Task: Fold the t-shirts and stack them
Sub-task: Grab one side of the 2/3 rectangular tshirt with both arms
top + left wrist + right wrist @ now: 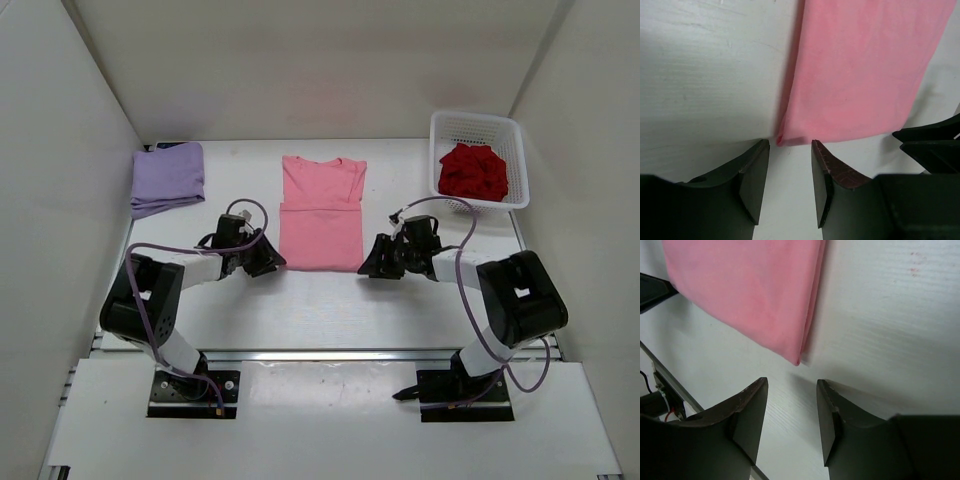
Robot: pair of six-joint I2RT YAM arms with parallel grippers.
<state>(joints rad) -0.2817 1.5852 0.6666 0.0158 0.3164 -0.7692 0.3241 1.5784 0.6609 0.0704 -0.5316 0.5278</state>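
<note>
The pink t-shirt (320,215) lies folded flat in the middle of the table (400,310). The left gripper (271,262) is at its near left corner and the right gripper (372,265) at its near right corner, both with jaws parted and nothing between them. The wrist views show what the top view cannot: each corner rests on the table just ahead of the open jaws, and the right corner is clearly apart from them. Only the top view takes in the lavender t-shirt (168,177), folded at the far left, and the dark red t-shirt (473,171), bunched in the white basket (478,125) at the far right.
</note>
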